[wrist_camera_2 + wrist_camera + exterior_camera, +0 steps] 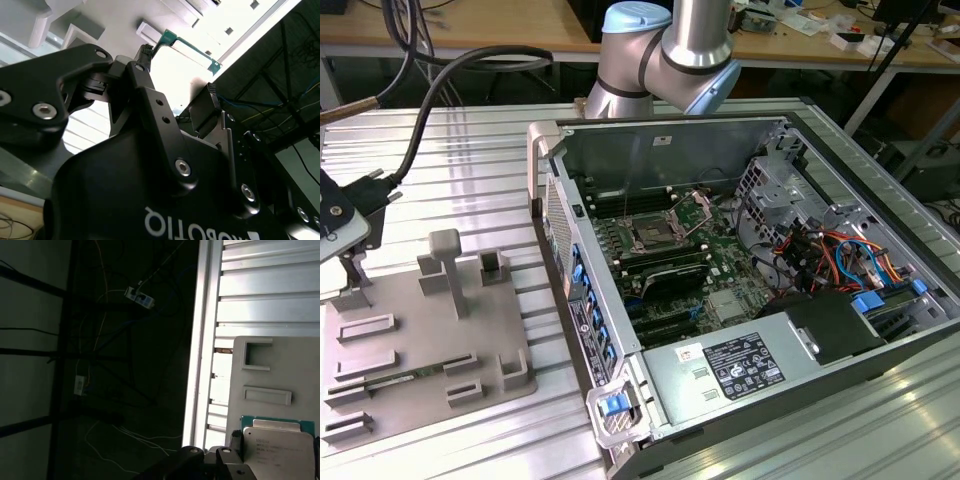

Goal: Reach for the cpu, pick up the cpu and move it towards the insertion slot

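Gripper [177, 70] closed on cpu, above grey tray [270, 390]; insertion slot [650, 237] well apart.

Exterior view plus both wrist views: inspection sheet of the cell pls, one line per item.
surface: ribbed metal table carrying a grey tray and an open computer case.
job's things: cpu is held between the gripper's fingers above the tray, silvery top up; slot sits on the board inside the case, well apart from the cpu.
clutter: odds and ends on the benches at the back.
hand: hand holds the cpu in the first wrist view.
cables: black hose crosses above the table toward the exterior view's left; coloured wires lie inside the case.
surroundings: wooden benches at the back; arm behind the case.
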Robot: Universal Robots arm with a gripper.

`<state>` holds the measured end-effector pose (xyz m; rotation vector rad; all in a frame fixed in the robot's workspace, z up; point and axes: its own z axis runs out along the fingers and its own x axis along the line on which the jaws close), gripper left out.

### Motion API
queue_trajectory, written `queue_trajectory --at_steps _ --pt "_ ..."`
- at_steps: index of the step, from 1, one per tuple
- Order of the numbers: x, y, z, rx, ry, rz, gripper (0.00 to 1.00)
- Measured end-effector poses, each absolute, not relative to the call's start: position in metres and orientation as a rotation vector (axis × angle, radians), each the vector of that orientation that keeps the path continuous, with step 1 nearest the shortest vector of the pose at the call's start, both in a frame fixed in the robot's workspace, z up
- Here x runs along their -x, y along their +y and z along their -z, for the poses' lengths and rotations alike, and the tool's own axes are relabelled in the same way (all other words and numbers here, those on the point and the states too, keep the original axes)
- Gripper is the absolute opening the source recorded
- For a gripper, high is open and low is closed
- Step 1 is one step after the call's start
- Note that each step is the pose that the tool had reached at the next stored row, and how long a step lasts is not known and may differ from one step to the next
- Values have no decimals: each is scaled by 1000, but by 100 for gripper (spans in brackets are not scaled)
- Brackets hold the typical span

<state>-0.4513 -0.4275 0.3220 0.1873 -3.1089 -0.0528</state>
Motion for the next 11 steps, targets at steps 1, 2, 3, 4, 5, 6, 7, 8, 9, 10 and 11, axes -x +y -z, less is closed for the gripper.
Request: queue_trajectory --at_steps 1,2,3,4,5,6,7,8,9,10,11 --pt "451 -427 -323 -188 -3109 53 55" --pt "451 -427 -323 -189 -3109 53 55" --pt "451 -427 -323 -189 -3109 53 55" --pt "451 -427 -324 -190 -3109 53 55" --pt "451 -427 -324 -191 -3109 53 55" --pt "451 -427 -324 -191 -3108 53 55" --pt "451 -427 -325 -192 -3109 53 55" --pt "451 -427 -325 -193 -3108 53 55" --pt "451 -427 -325 -194 -3108 53 55" --pt "451 -427 -325 -195 -3108 53 55" --pt "451 -427 -325 -195 -3108 53 55"
